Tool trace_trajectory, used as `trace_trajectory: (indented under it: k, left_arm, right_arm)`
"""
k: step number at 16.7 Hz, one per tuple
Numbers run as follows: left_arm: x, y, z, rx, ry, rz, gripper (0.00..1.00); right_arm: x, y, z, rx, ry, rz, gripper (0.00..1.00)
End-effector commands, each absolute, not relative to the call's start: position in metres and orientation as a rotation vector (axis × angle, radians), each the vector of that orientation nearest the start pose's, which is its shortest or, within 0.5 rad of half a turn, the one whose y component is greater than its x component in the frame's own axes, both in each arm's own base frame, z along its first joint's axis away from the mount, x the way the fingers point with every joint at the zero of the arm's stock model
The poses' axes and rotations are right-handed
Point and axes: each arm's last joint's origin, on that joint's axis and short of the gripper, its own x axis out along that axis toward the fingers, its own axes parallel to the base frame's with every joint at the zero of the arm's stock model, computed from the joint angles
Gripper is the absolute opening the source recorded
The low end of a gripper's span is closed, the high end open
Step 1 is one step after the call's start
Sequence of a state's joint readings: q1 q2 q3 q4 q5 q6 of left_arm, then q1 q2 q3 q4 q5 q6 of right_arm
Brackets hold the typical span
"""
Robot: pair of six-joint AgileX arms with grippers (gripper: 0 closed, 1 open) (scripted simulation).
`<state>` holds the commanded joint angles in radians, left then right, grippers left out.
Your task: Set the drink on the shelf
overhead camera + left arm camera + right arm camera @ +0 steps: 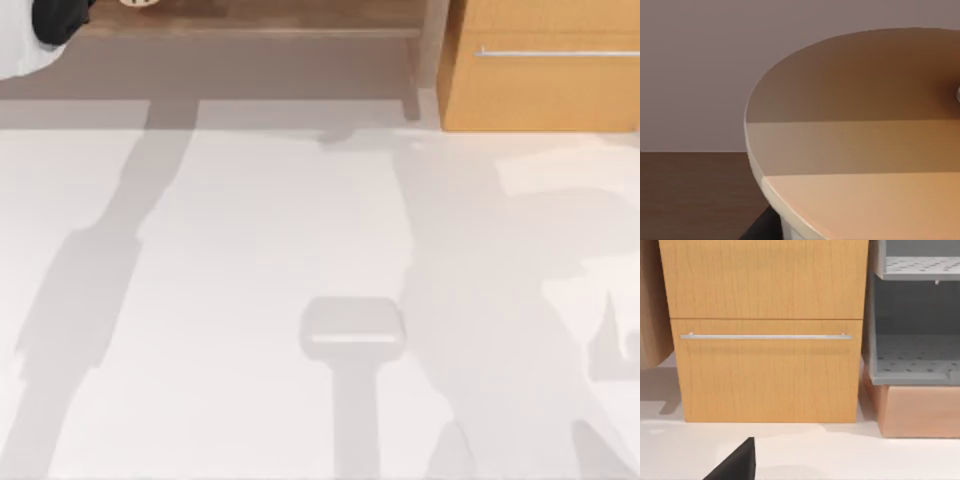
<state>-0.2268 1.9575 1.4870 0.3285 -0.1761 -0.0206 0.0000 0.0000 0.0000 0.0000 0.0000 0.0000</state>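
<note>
Drink [140, 2] cropped by top edge

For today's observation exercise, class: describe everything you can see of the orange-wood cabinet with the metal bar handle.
The cabinet stands at the far right of the table, seen from above as a light orange-wood block. In the right wrist view its front shows vertical wood grain, split by a thin horizontal seam into an upper and a lower panel. A slim silver bar handle runs across the lower panel just under the seam. Both panels look shut. It rests upright on the white table, beside a grey perforated rack.
</note>
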Motion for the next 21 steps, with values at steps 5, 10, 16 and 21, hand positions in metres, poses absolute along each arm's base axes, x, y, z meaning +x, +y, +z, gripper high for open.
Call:
trace_trajectory:
  k: [5,10,16,21]
  left_arm:
    - [0.4586,-0.0948,0.2725,-0.006,0.142,-0.028,0.23]
    - [0.4586,-0.0948,0.2725,-0.006,0.142,-0.028,0.6]
    - [0.4586,-0.0948,0.2725,-0.006,0.142,-0.028,1.0]
    - [0.4586,-0.0948,0.2725,-0.006,0.142,-0.028,1.0]
  right_arm:
    - [0.1057,-0.0012,0.16,0.0,0.0,0.0,1.0]
    - [0.1057,-0.0012,0.16,0.0,0.0,0.0,1.0]
    - [0.1057,-0.0012,0.16,0.0,0.0,0.0,1.0]
    - [0.1057,-0.0012,0.16,0.0,0.0,0.0,1.0]
